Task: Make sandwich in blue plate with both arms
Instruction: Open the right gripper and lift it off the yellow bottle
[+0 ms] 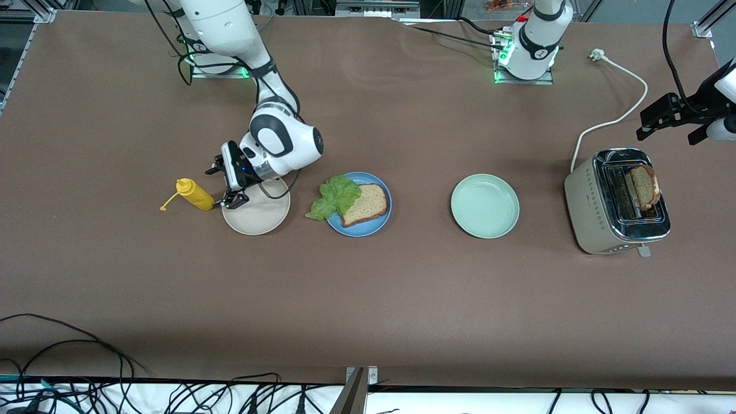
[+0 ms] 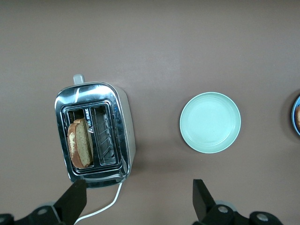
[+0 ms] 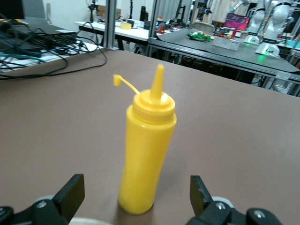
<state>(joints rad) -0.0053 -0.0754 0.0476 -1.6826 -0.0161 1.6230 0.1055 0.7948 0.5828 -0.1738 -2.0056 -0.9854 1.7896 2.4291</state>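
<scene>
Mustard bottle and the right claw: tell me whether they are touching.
Apart. The right wrist view shows the mustard bottle standing upright between the open fingers of the right claw, with bare table showing on both sides of it.

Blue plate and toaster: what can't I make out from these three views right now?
- Blue plate: part of the bread lies under the lettuce in the front view; the left wrist view cuts the plate at its edge.
- Toaster: the toast's lower part is sunk in the slot in both views.
- White plate: the right gripper covers its rim.
- Left gripper: partly cut off in the front view.
</scene>
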